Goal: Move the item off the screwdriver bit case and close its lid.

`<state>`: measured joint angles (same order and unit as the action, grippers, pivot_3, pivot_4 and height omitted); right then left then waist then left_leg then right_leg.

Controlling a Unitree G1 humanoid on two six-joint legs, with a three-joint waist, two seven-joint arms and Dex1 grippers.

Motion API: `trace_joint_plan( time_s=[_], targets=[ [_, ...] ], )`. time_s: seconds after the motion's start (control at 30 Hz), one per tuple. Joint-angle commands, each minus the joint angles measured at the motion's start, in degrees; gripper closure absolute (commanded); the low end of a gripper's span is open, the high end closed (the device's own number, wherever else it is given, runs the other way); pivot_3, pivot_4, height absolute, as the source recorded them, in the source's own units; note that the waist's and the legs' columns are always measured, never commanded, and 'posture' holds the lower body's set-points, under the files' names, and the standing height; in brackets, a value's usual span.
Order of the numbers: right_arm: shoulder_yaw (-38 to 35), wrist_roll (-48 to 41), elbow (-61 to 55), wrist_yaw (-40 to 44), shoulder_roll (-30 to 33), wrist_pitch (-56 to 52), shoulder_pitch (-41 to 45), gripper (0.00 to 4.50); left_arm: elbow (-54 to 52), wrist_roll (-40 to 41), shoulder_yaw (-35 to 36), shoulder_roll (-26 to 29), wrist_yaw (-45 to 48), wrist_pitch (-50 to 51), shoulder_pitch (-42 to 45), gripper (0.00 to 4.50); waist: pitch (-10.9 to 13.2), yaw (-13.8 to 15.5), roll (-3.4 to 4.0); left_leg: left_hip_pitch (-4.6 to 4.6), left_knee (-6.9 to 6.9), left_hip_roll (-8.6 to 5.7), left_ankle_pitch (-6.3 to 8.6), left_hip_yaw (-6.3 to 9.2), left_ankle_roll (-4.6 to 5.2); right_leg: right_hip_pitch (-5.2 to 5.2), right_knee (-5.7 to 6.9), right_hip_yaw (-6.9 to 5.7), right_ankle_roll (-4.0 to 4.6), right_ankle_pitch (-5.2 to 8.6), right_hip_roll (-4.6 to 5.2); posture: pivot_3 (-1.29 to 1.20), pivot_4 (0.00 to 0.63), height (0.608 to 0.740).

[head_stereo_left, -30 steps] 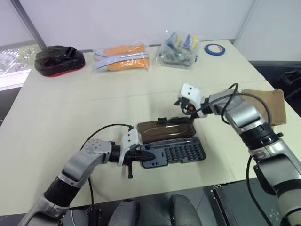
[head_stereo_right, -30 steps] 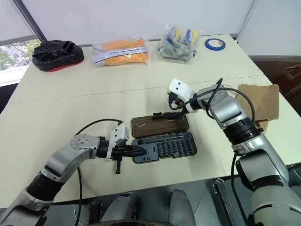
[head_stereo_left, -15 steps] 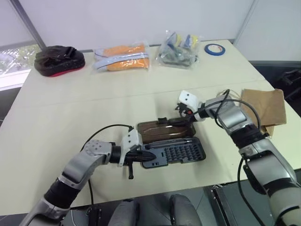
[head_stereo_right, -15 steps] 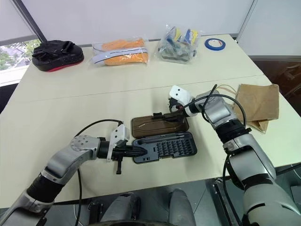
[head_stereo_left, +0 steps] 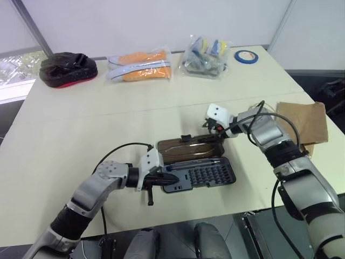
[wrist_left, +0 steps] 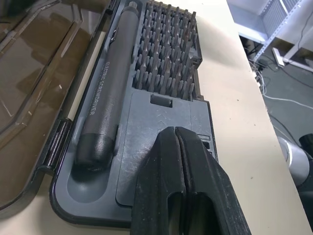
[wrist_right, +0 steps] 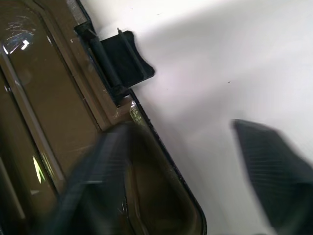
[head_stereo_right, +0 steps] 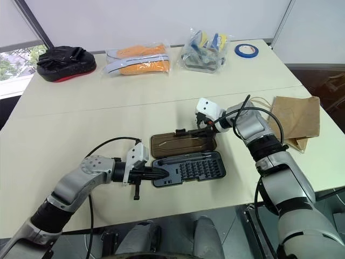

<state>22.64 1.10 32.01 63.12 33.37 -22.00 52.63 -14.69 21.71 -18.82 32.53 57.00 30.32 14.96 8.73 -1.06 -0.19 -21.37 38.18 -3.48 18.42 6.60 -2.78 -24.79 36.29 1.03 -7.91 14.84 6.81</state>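
Right gripper part-open, straddling the far corner of the smoky-brown translucent plastic lid. Left gripper pressed shut, empty, on the dark grey plastic case.

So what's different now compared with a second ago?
The right gripper came down from above the table to the far right corner of the open lid; in its wrist view, one finger sits over the lid's edge and the other beyond it. The left gripper stayed shut on the case. The paper bag stayed off to the side.

Beige table, white wall, window left
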Motion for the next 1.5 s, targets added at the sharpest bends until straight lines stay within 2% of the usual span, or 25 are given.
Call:
trace_joint_plan(
  time_s=[0.03, 0.1, 0.13, 0.6, 0.93, 1.07, 1.1, 1.13, 1.5],
  targets=[
    [-1.14, 0.74, -1.80, 0.50, -0.23, 0.32, -0.07, 3.39, -0.34, -1.20, -0.19, 0.83, 0.08, -0.34, -1.22, 4.50, 0.00, -0.04, 0.00, 0.00, 0.00, 0.00, 0.00, 0.00, 0.00, 0.00, 0.00, 0.00, 0.00, 0.00, 0.00, 0.00, 0.150, 0.740],
    [-1.12, 1.21, -1.88, 0.76, -0.38, 0.29, -0.35, 4.39, -0.21, -1.20, -0.13, 0.94, 0.16, -0.51, -1.15, 4.50, -0.06, -0.20, -0.07, 0.03, 0.01, 0.00, 0.00, 0.00, -0.01, 0.02, 0.02, 0.00, 0.00, 0.00, 0.00, 0.00, 0.150, 0.740],
    [-0.89, 1.60, -1.96, 1.10, -0.35, 0.53, -0.47, 4.45, 0.04, -1.23, -0.05, 0.95, 0.16, -0.67, -1.00, 4.50, -0.06, -0.21, -0.07, 0.21, 0.00, 0.04, 0.00, 0.00, -0.01, 0.17, 0.02, 0.00, 0.00, 0.00, -0.03, 0.00, 0.150, 0.740],
    [0.99, 4.31, -4.92, 5.84, 0.09, 0.79, -2.87, 4.45, 0.59, -1.37, 0.86, -0.45, -1.67, -0.90, -0.26, 4.50, -0.07, 0.04, -0.06, 0.33, 0.00, 0.03, -0.02, 0.01, -0.04, 0.30, 0.02, 0.01, 0.04, -0.04, -0.03, 0.00, 0.150, 0.740],
    [-0.04, 6.33, 8.58, 4.31, -4.36, 5.56, 3.37, 4.45, 1.07, -1.66, 0.90, -1.36, -2.50, -1.13, -0.02, 4.50, -0.10, -0.63, -0.09, 0.51, -0.04, 0.05, -0.02, -0.04, -0.05, 0.40, 0.03, 0.03, 0.04, -0.04, -0.03, 0.00, 0.150, 0.740],
    [-0.17, 7.92, 15.50, 3.06, -5.91, 8.87, 6.42, 3.14, 1.26, -1.81, 1.02, -1.65, -2.86, -1.28, -0.03, 4.50, -0.09, -1.18, -0.06, 0.87, -0.11, 0.07, -0.02, -0.03, -0.04, 0.74, 0.02, 0.04, 0.04, -0.04, -0.05, 0.00, 0.150, 0.740],
    [-0.36, 8.26, 17.06, 2.35, -6.35, 9.38, 7.00, 2.54, 1.19, -1.81, 1.06, -1.69, -2.91, -1.26, -0.10, 4.50, -0.09, -1.29, -0.06, 0.88, -0.15, 0.06, -0.01, -0.03, -0.04, 0.73, 0.02, 0.06, 0.04, -0.04, -0.04, 0.00, 0.150, 0.740],
    [-0.60, 8.48, 18.71, 1.99, -6.77, 9.93, 7.62, 2.15, 1.07, -1.82, 1.13, -1.68, -3.00, -1.27, -0.22, 4.50, -0.09, -1.35, -0.06, 0.89, -0.17, 0.06, -0.01, -0.03, -0.04, 0.73, 0.02, 0.07, 0.04, -0.04, -0.05, 0.00, 0.150, 0.740],
    [-1.03, 9.79, 28.19, 3.02, -8.61, 14.03, 11.38, 2.15, 0.89, -1.96, 1.62, -1.70, -3.83, -1.49, -0.58, 4.50, -0.09, -1.51, -0.06, 0.95, -0.17, 0.07, -0.02, -0.03, -0.05, 0.76, 0.03, 0.09, 0.04, -0.04, -0.05, 0.00, 0.150, 0.740]
  ],
)
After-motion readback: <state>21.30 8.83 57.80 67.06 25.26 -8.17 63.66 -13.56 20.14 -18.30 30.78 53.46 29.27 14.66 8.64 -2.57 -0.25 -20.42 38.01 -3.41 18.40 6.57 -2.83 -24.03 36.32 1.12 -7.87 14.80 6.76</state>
